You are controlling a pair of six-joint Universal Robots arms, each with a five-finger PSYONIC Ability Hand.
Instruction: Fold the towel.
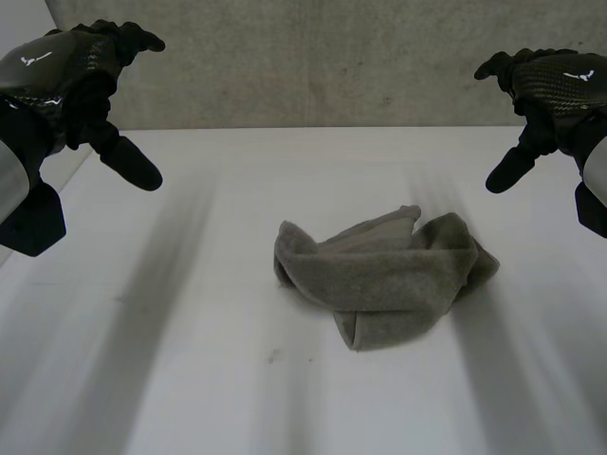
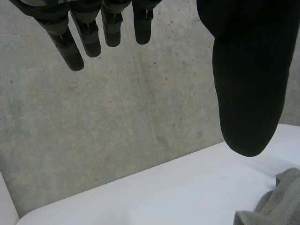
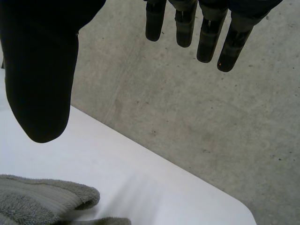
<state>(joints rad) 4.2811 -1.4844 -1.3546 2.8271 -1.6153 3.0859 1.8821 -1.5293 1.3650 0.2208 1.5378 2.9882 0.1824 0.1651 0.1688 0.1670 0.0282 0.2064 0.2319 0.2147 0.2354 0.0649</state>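
Left hand (image 1: 66, 76) & right hand (image 1: 560, 81) both spread wide, empty, well apart from crumpled towel (image 1: 379, 275) on table (image 1: 190, 360).

Could not trace the corners of the towel (image 1: 379, 275), buried in its own crumpled folds. Found it cut off by the picture edge in both wrist views.

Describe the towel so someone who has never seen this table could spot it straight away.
Start at the white table in front of the grey concrete wall. Near its middle, lower than the raised left hand and right hand, lies the towel. It is a grey, fuzzy, crumpled heap, unlike the smooth white surface around it.
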